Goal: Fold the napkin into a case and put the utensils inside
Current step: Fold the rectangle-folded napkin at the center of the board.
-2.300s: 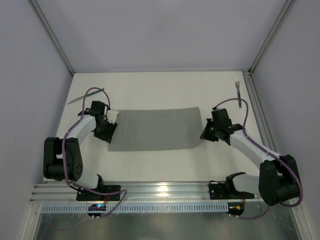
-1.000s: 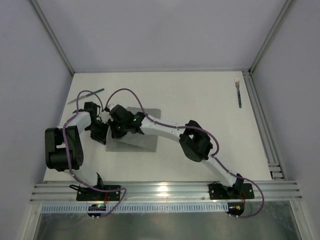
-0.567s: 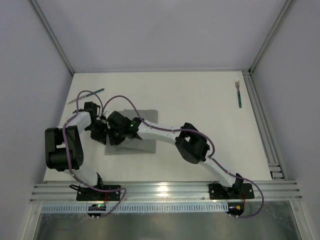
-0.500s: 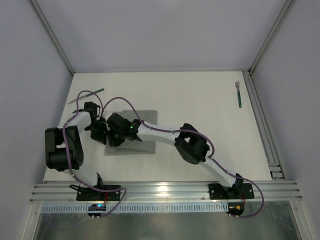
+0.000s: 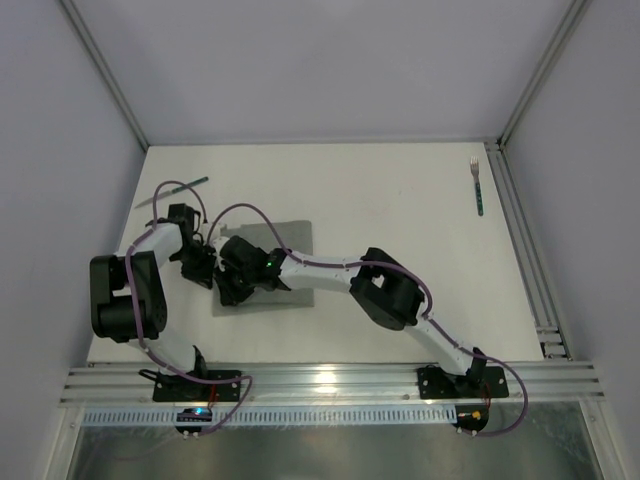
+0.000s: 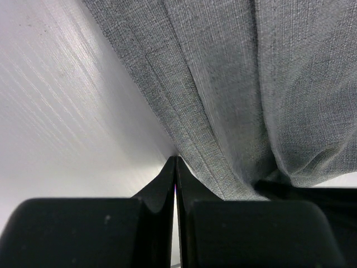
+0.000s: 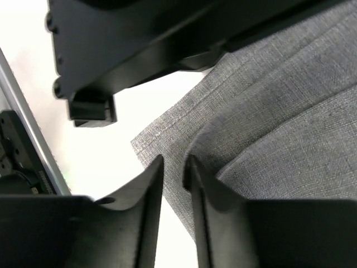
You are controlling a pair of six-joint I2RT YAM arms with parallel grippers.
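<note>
Left gripper [image 6: 175, 161]: jaws pressed together at the hemmed left edge of the napkin [image 5: 287, 234]; cannot tell whether cloth is pinched. Right gripper [image 7: 174, 163]: fingers a narrow gap apart above the napkin's near-left corner, nothing clamped. Napkin lies folded in layers, left of centre on the table [image 5: 400, 200]. Knife [image 5: 170, 192] far left, fork [image 5: 477, 185] far right, both clear of the cloth.

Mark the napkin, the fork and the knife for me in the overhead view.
napkin [image 5: 288, 233], top external view, bare far-right part of the folded cloth.
fork [image 5: 478, 188], top external view, about the middle of its length.
knife [image 5: 193, 183], top external view, teal handle.
</note>
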